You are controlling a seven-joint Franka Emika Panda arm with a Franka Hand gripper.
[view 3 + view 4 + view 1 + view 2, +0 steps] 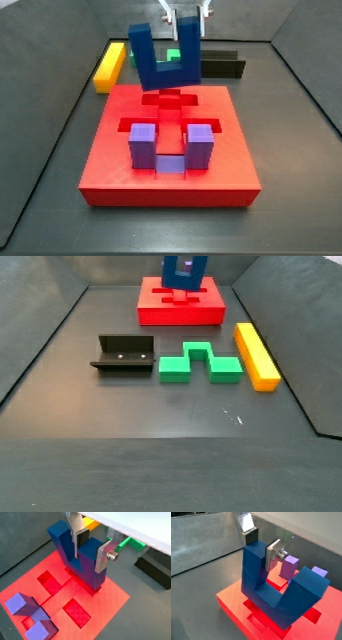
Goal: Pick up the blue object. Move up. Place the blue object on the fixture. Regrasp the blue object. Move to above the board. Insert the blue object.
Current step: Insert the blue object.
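My gripper (92, 551) (262, 546) is shut on one prong of the blue object (87, 572) (271, 597), a dark blue U-shaped block hanging with its prongs up. In one side view the gripper (183, 18) holds the blue object (167, 75) (183, 271) over the far end of the board (120, 170) (154, 311), above its cross-shaped recess (70, 594). Whether the block's base touches the board I cannot tell. The black fixture (123, 354) (221, 66) stands empty on the floor, away from the board.
A lighter purple U-shaped block (140, 140) (30, 614) (291, 564) sits in the other end of the board's recess. A green block (201, 364) and a yellow bar (254, 354) (110, 65) lie on the floor beside the fixture. Grey walls enclose the floor.
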